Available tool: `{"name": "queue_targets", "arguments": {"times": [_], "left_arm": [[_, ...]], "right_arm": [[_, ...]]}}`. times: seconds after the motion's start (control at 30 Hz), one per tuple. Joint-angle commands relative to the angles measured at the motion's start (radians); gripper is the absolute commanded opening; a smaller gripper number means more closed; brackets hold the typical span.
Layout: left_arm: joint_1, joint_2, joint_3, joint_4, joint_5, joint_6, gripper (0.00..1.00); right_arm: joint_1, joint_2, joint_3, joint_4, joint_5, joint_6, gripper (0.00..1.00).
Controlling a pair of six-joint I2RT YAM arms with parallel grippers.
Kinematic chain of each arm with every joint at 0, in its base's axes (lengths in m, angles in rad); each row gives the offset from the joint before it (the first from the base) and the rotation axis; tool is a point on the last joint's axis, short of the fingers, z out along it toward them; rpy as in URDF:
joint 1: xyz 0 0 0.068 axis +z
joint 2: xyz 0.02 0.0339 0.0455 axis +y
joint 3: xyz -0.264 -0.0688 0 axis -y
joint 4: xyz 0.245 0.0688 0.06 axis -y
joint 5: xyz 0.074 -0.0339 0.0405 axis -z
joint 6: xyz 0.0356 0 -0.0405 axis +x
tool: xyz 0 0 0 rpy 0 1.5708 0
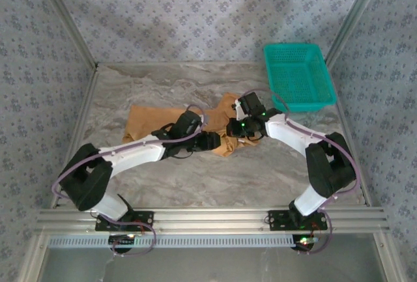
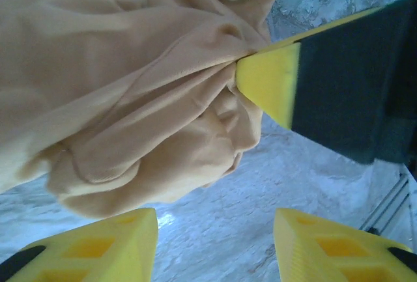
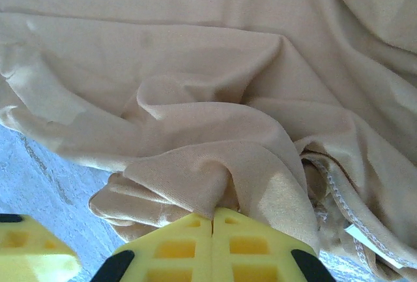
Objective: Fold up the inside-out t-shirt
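Tan t-shirt (image 1: 146, 122) is lying crumpled mid-way across the table (image 1: 195, 178), no neat fold showing yet; right gripper (image 3: 213, 218) is pinching a bunched edge, left gripper (image 2: 215, 230) is hovering spread, empty.

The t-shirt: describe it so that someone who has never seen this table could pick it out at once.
Start at the marble-patterned table in front of the two arms. Near its middle lies a crumpled tan t-shirt, one fold pinched by the right gripper. It is soft plain cloth, unlike the rigid teal mesh basket at the far right corner.
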Motion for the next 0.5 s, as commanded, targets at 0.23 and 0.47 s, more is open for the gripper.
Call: {"name": "queue_targets", "arguments": {"times": [0.23,0.47], "left_arm": [[-0.001,0.193,0.09,0.144,-0.034,-0.196,0.47],[-0.001,0.251,0.115,0.155,-0.057,-0.212,0.37]], "right_arm": [[0.013,-0.054,-0.039,0.016,-0.011,0.023,0.0],[0.024,-0.069,-0.067,0.023,-0.011,0.024,0.0]]}}
